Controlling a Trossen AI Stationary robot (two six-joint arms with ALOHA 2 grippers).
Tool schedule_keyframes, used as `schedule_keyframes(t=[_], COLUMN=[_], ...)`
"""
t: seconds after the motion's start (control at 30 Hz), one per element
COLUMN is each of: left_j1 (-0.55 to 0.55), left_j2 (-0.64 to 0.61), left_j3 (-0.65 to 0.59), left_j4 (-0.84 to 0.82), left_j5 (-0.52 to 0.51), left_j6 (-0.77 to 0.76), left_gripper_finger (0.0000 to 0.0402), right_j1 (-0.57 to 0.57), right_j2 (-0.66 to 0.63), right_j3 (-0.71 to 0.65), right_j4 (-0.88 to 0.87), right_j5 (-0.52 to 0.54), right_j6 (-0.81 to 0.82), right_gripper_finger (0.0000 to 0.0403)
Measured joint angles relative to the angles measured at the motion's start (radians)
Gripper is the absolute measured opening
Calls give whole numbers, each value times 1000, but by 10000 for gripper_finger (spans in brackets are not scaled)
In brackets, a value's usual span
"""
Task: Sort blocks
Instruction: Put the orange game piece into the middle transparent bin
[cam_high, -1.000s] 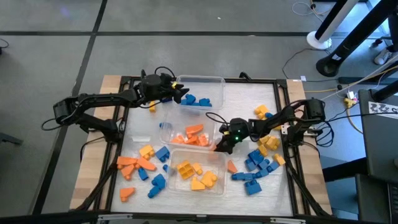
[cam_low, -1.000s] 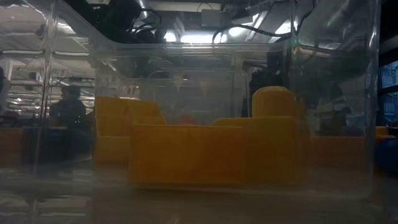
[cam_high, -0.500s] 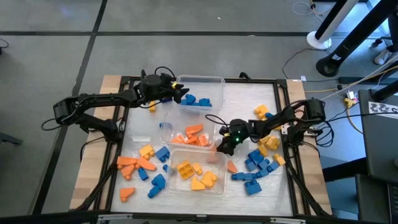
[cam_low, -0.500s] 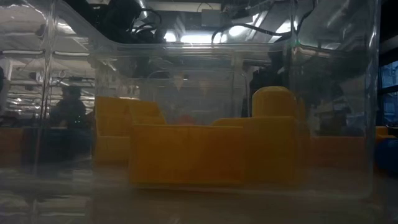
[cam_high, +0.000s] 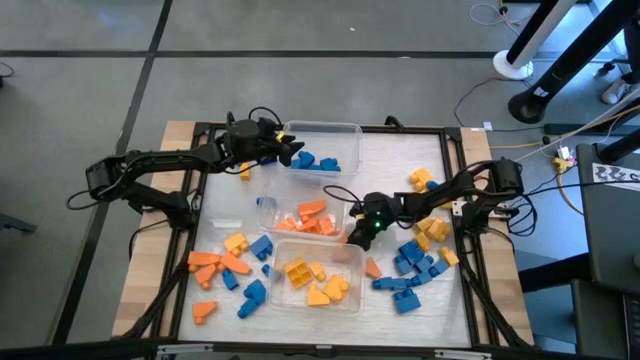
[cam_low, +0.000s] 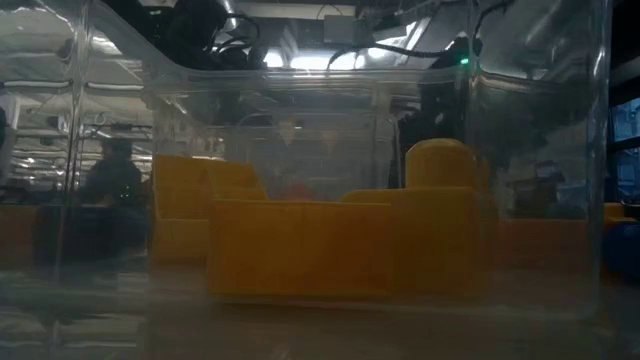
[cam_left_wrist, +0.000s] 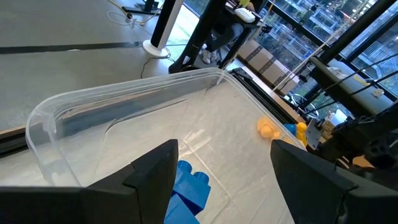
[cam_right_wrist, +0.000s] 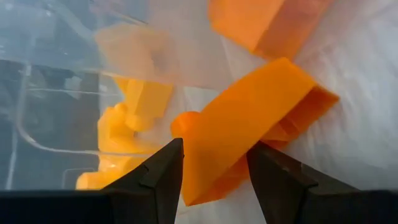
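Behind the clear wall of the near tub (cam_low: 300, 150), the low view shows little but yellow blocks (cam_low: 340, 245) pressed close to the camera; both arms are dark blurs above it, and the other tubs are lost to that view. Seen from above, the right gripper (cam_high: 357, 232) sits at the middle tub's (cam_high: 300, 215) right end, its tip hidden by its own body. Its wrist camera shows an orange wedge block (cam_right_wrist: 249, 127) lying between the jaws, which stand partly apart and close on either side of it; whether it is lifted off the white surface (cam_high: 390, 160) I cannot tell. The left gripper (cam_high: 292, 153) hangs over the far tub (cam_left_wrist: 112, 118), jaws wide apart, with blue blocks (cam_left_wrist: 186, 193) just beyond them in that tub, partly hidden.
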Motion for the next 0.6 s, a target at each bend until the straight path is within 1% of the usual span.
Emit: schedule_keyframes(t=[0.13,0.23,0.37,0.6], left_j1=[0,0,0,0], left_j2=[0,0,0,0], left_j3=[0,0,0,0], left_j4=[0,0,0,0], left_j5=[0,0,0,0], left_j6=[0,0,0,0], left_gripper_finger=[246,246,246,246], right_j1=[0,0,0,-4], right_j2=[2,2,2,0], right_j3=[34,44,44,46], right_j4=[-64,-93,-87,-42], right_j5=[30,55,63,62], right_j6=[-30,-35,-34,-27], right_gripper_finger=[176,160,116,19])
